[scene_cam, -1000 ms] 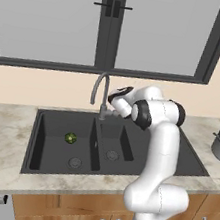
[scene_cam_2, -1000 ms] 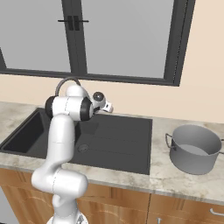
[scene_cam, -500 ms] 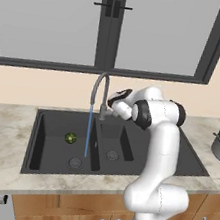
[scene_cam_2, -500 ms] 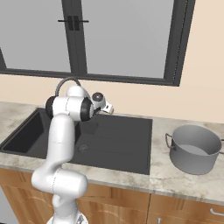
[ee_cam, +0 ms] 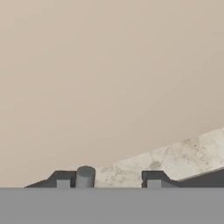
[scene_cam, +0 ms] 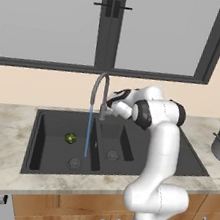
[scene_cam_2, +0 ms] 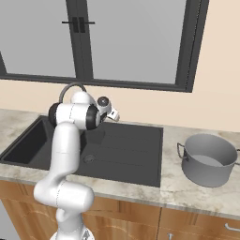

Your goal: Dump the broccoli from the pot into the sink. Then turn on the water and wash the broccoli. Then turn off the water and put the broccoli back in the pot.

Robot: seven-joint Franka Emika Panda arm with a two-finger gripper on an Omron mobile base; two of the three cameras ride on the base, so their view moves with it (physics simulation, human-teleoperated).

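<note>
Water (scene_cam: 88,131) runs in a thin blue stream from the faucet (scene_cam: 100,87) into the large left basin of the sink (scene_cam: 60,119), so the wash step appears to be under way. The broccoli (scene_cam: 70,138) lies on the basin floor just left of the stream, not under it, which suggests it gets little rinsing where it sits. The end effector (scene_cam: 110,103) is at the faucet base beside the lever, probably because it has to work that lever. Its 2 fingertips (ee_cam: 63,179) stand apart with a grey post (ee_cam: 85,176) between them, up against the left one. The pot (scene_cam_2: 209,159) waits empty on the tabletop (scene_cam_2: 187,190), far right of the sink, ready for the broccoli's return.
</note>
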